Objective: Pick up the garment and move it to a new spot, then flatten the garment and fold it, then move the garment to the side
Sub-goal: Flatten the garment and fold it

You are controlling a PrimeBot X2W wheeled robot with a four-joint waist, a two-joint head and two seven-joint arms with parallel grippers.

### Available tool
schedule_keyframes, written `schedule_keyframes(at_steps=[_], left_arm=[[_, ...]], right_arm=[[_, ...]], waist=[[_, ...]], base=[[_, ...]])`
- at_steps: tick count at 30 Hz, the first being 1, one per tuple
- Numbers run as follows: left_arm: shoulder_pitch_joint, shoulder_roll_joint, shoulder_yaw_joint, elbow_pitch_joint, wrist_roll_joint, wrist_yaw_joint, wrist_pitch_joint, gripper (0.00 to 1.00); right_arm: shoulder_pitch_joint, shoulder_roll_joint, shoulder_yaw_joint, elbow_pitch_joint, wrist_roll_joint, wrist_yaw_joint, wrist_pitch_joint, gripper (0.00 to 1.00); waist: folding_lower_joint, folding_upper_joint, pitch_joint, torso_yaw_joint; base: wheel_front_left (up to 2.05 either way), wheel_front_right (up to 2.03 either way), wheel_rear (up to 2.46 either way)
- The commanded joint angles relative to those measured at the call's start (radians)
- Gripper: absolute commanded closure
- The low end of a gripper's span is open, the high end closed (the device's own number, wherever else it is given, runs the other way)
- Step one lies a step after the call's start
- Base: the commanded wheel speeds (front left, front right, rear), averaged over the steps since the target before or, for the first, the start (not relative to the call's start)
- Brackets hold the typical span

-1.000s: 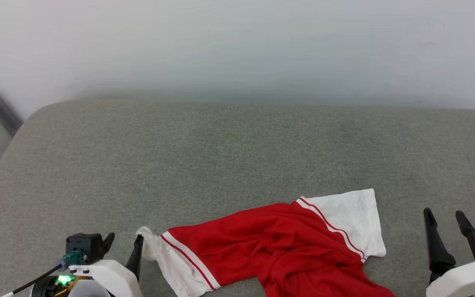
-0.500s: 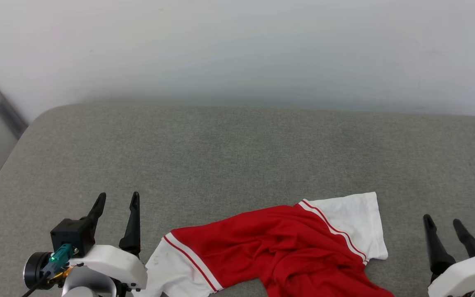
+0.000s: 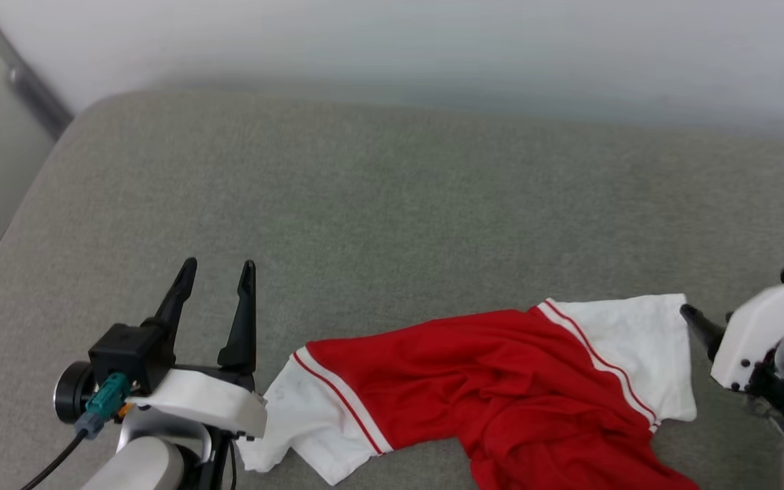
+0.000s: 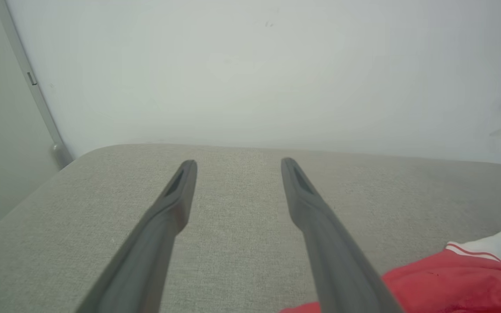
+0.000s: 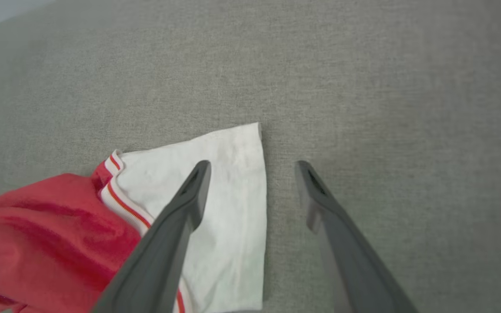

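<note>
1. One garment (image 3: 487, 381) lies crumpled on the grey upholstered surface (image 3: 392, 204), in the lower middle and lower right of the head view. Its red body is bunched into folds and runs off the bottom edge.
2. Two white sleeves show on it. One sleeve (image 3: 644, 347) is spread flat at the right. The other sleeve (image 3: 303, 422) is at the lower left, rumpled at its tip.
3. Each sleeve meets the red cloth along a red-and-white striped trim (image 3: 596, 361).
4. Two tools are in view, each with two long dark fingers.
5. The left tool (image 3: 219, 264) sits at the lower left of the head view, just left of the garment. Its fingers stand apart and hold nothing.
6. In the left wrist view the left tool (image 4: 238, 162) points over bare grey surface. The garment (image 4: 450, 278) shows at the lower right corner.
7. The right tool (image 5: 252, 164) also has its fingers spread wide and empty.
8. In the right wrist view its left finger lies over the flat white sleeve and its right finger over bare surface. The sleeve's edge falls between them; I cannot tell whether either finger touches.
9. At the right edge of the head view one finger (image 3: 698, 323) of the right tool shows beside the sleeve's corner.
10. One pale wall (image 3: 433, 47) fills the top of the head view.
</note>
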Motion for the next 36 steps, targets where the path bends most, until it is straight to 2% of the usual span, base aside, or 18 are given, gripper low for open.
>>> schedule_keyframes(at_steps=[1, 8, 11, 12, 16, 20, 23, 29, 32, 36], left_arm=[[-0.017, -0.007, 0.006, -0.002, 0.009, -0.007, -0.007, 0.00], [-0.064, -0.053, 0.021, 0.021, 0.047, -0.057, -0.007, 0.00], [-0.062, -0.078, 0.041, 0.052, 0.064, -0.083, -0.007, 0.00], [-0.052, -0.085, 0.055, 0.068, 0.068, -0.095, -0.007, 0.00], [-0.031, -0.076, 0.061, 0.106, 0.063, -0.105, -0.006, 0.00], [-0.009, -0.033, 0.063, 0.141, 0.030, -0.125, 0.055, 0.00], [0.005, 0.017, 0.049, 0.151, 0.002, -0.155, 0.144, 0.00], [0.047, 0.126, 0.006, 0.135, -0.103, -0.250, 0.383, 0.00], [0.066, 0.157, -0.014, 0.133, -0.159, -0.292, 0.478, 0.00], [0.081, 0.178, -0.023, 0.165, -0.219, -0.316, 0.566, 0.00]], right_arm=[[-0.031, -0.006, -0.002, 0.019, -0.006, 0.000, 0.025, 0.00], [-0.141, -0.026, -0.007, 0.148, -0.058, 0.000, 0.130, 0.00], [-0.106, 0.003, -0.017, 0.252, -0.071, 0.000, 0.189, 0.00], [-0.093, 0.026, -0.016, 0.278, -0.059, 0.000, 0.208, 1.00], [-0.127, 0.006, 0.015, 0.224, -0.032, 0.001, 0.118, 1.00], [-0.130, -0.024, 0.045, 0.173, -0.002, 0.000, 0.027, 1.00], [-0.107, -0.037, 0.072, 0.143, 0.016, 0.000, -0.017, 1.00], [-0.029, -0.046, 0.097, 0.057, 0.027, 0.000, -0.055, 1.00], [0.016, -0.045, 0.098, 0.011, 0.032, 0.000, -0.054, 1.00], [0.061, -0.034, 0.107, -0.050, 0.036, 0.000, -0.042, 1.00]], waist=[[-0.0001, 0.0000, 0.059, 0.040], [-0.0001, 0.0000, 0.131, 0.085], [-0.0001, 0.0000, 0.142, 0.097], [-0.0001, 0.0000, 0.141, 0.096], [-0.0001, 0.0000, 0.119, 0.079], [-0.0001, 0.0000, 0.076, 0.054], [-0.0001, 0.0000, 0.041, 0.031], [-0.0001, 0.0000, -0.026, -0.023], [-0.0001, 0.0000, -0.043, -0.046], [-0.0001, 0.0000, -0.041, -0.082]], base=[[0.00, 0.00, 0.00], [0.00, 0.00, 0.00], [0.00, 0.00, 0.00], [0.00, 0.00, 0.00], [0.00, 0.00, 0.00], [0.00, 0.00, 0.00], [0.00, 0.00, 0.00], [0.00, 0.00, 0.00], [0.00, 0.00, 0.00], [0.00, 0.00, 0.00]])
